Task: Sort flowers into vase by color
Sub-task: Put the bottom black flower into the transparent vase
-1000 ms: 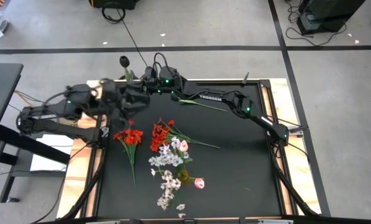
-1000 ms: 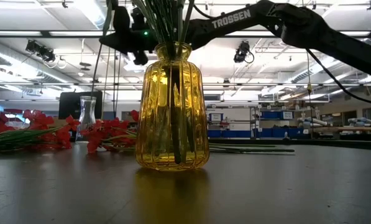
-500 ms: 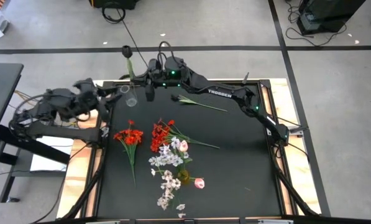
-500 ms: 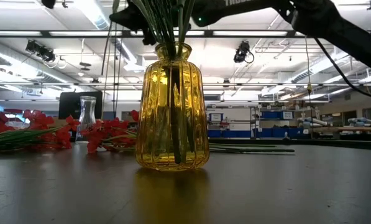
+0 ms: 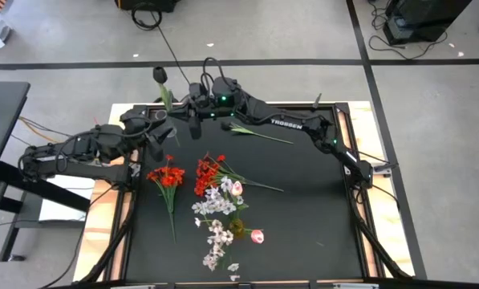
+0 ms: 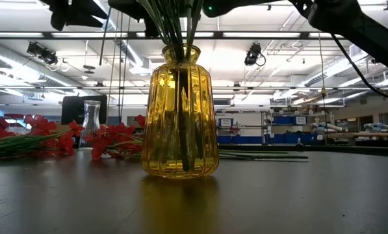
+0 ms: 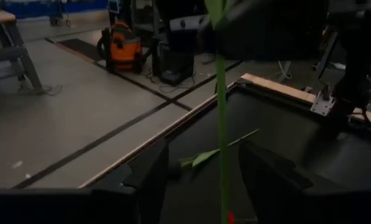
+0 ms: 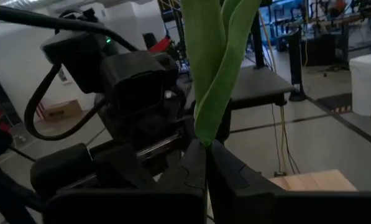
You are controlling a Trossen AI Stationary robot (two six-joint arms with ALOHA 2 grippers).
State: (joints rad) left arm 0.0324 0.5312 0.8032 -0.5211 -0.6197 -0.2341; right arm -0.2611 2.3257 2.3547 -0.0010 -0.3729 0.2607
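From above we see the right gripper [image 5: 192, 112] clamped on a dark-bud stem [image 5: 164, 87] at the table's far edge; the left gripper [image 5: 160, 138] sits just beside it, fingers apart. Red flowers [image 5: 168, 175] and white-lilac sprays [image 5: 215, 205] lie nearer us. At table level, an amber vase [image 6: 181, 114] holds green stems. Our right wrist view shows fingers pinching leaves [image 8: 213, 68].

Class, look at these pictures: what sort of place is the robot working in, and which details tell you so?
Probably a large robotics lab or workshop. Behind the yellow vase run long ceiling strip lights and racks with blue bins, the concrete floor carries black tape lines, and an orange shop vacuum stands nearby.
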